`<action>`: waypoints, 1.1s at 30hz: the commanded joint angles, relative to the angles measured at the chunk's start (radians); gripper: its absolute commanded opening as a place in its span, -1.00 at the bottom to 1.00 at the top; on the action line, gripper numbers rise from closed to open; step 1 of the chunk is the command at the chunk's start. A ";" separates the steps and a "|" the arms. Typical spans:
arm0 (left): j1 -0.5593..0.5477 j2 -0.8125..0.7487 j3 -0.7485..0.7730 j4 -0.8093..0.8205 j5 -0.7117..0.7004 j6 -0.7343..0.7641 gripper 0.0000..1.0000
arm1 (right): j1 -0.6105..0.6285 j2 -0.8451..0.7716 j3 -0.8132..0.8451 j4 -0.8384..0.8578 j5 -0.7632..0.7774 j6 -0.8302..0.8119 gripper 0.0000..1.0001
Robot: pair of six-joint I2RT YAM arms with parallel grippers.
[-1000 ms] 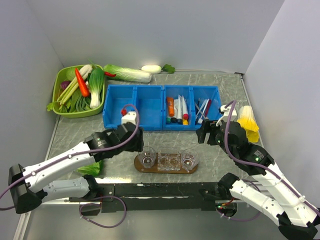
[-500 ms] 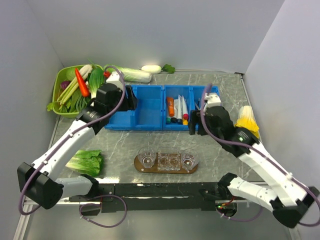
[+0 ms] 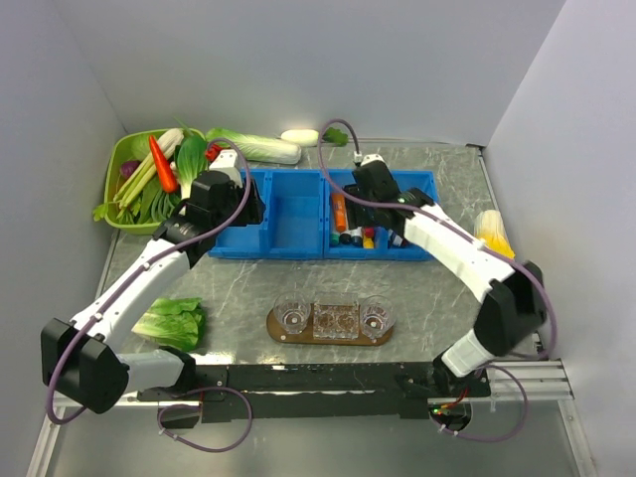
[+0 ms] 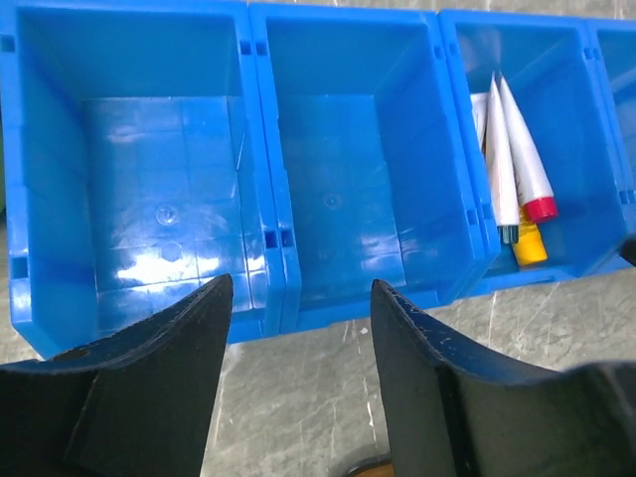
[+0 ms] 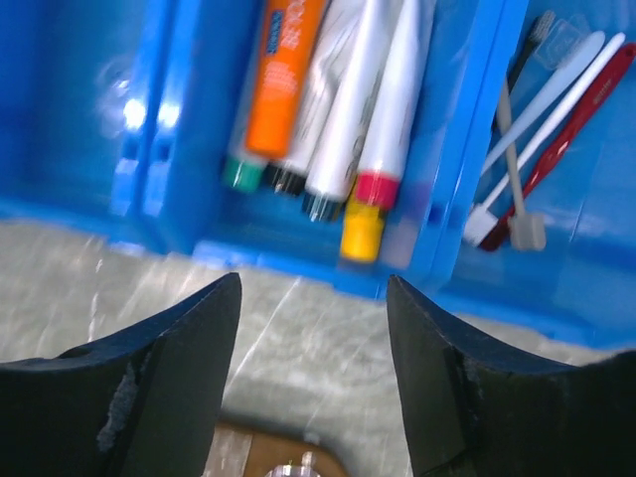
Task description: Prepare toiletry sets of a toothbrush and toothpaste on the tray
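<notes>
At the far left, a green basket (image 3: 111, 184) holds leafy vegetables and a carrot (image 3: 162, 164). In front of it, a bok choy (image 3: 171, 323) lies on the table.

The left gripper (image 4: 298, 290) hangs over the near edge of the row of blue bins, with its jaws spread and nothing between them. Below it, the first bin (image 4: 159, 179) and the second bin (image 4: 343, 189) are both bare inside.

The wooden tray (image 3: 333, 342) sits well in front of the bins, near the arm bases. It carries three clear cups (image 3: 292, 316) in a row, with no tube or brush on it.

The third bin (image 5: 288, 253) holds an orange tube (image 5: 288, 70) and the white toothpaste tubes (image 5: 353, 99), all lying side by side with their caps toward the near wall. One cap is red and another is yellow.

The right gripper (image 5: 313, 286) hovers above that bin's front wall. Its fingers are parted and hold nothing.

The fourth bin (image 5: 586, 298) contains several toothbrushes (image 5: 556, 129), among them a red one and a pale one, lying slantwise together.
</notes>
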 commanded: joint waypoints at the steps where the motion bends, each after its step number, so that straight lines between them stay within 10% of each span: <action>1: -0.001 -0.035 0.003 0.058 0.032 0.006 0.23 | -0.028 0.130 0.142 -0.003 0.051 -0.051 0.31; 33: -0.001 -0.024 0.012 0.049 0.053 -0.005 0.22 | -0.053 0.565 0.352 -0.055 0.265 -0.100 -0.16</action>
